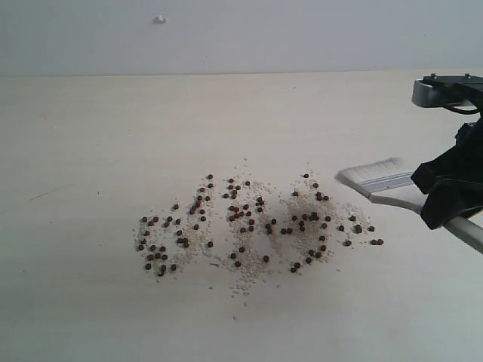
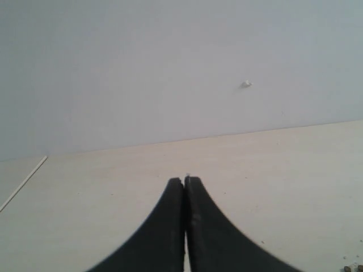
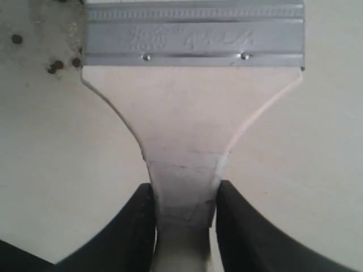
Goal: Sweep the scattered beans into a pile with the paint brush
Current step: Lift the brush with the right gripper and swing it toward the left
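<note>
The beans [image 1: 249, 222] lie scattered in a wide band across the middle of the pale table, mixed with whitish crumbs; no dense pile shows. My right gripper [image 1: 441, 192] is shut on the paint brush [image 1: 385, 181] by its pale handle, at the right edge of the exterior view. The bristles point left, a short way right of the nearest beans. In the right wrist view my right gripper [image 3: 184, 195] clamps the handle below the silver ferrule [image 3: 193, 34], with a few beans [image 3: 57, 65] beside it. My left gripper [image 2: 185, 181] is shut on nothing, out of the exterior view.
The pale wooden table [image 1: 90, 151] runs back to a grey wall [image 1: 241, 34] with a small white mark on it. A few beans [image 2: 353, 266] show at the corner of the left wrist view.
</note>
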